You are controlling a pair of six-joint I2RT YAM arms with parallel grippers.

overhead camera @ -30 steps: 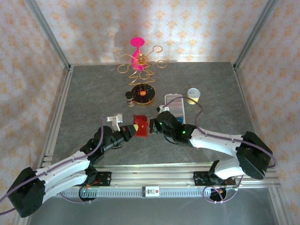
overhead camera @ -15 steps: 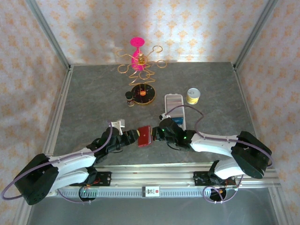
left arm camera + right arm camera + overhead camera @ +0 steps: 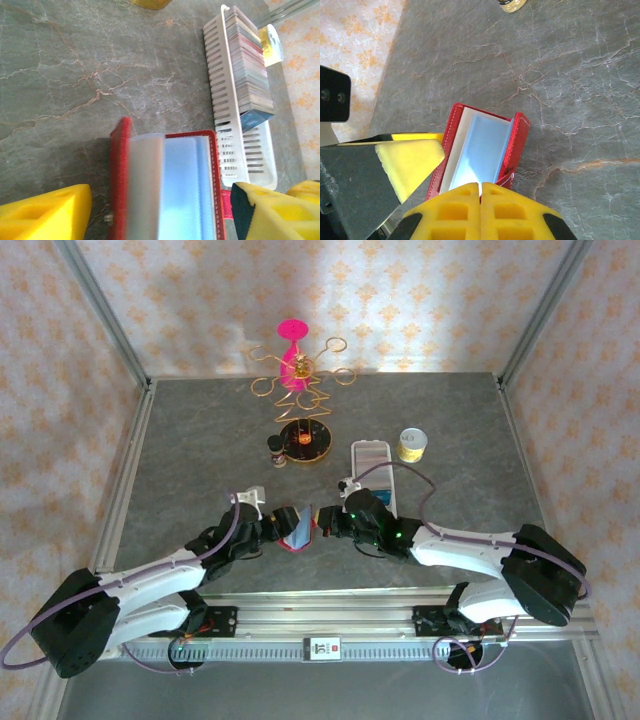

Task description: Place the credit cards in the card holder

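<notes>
Foam pads (image 3: 450, 210) of the right end effector (image 3: 480, 190) are pressed together on the near edge of the small red leather-like folding card holder (image 3: 485, 145). It stands half open toward the 6 o'clock edge of the grey stone-look tabletop (image 3: 200, 440), between the two arms. The left end effector (image 3: 280, 525) waits at the holder's 9 o'clock side with its jaws spread wide, gripping nothing. Thin plastic credit cards (image 3: 247, 60) stand packed on edge in a long white perforated tray (image 3: 217, 90), at about 1 o'clock from the holder.

The holder looks light and floppy, so its covers will likely swing unless one is pinned. A cover edge seems the best hold, as it leaves the pocket mouths free. The cards should be stiff, slick and thin, best pinched across both faces at an exposed edge.

Blur smears the pale pockets, so I cannot tell whether any already holds a card. A blue face shows at the stack's near end, but the yellow-and-black card cannot be picked out.
</notes>
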